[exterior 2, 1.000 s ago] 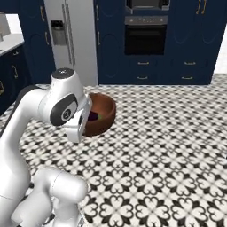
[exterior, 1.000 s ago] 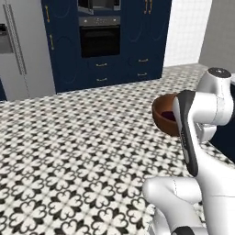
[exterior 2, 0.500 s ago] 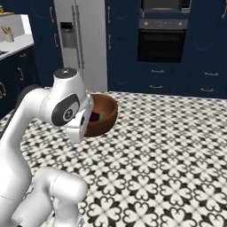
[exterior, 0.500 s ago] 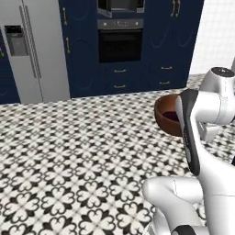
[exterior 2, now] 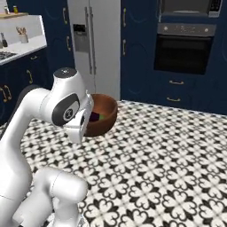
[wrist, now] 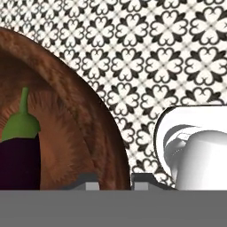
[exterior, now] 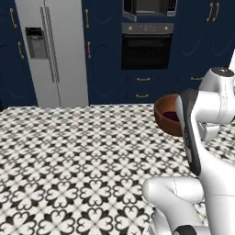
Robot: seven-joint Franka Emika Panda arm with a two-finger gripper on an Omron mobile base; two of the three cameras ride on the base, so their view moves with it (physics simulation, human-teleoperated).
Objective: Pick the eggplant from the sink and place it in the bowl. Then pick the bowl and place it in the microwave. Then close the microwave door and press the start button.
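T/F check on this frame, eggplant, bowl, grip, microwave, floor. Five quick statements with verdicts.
1. The eggplant lies inside the bowl. True.
2. The bowl rests on the tiled floor. False: it is held up in the air by the gripper, whose fingers pinch its rim.
3. The bowl is white ceramic. False: it is reddish-brown and wood-like.
4. The microwave sits above the oven. True.
5. The bowl is already in the microwave. False: it hangs over the floor, well short of it.
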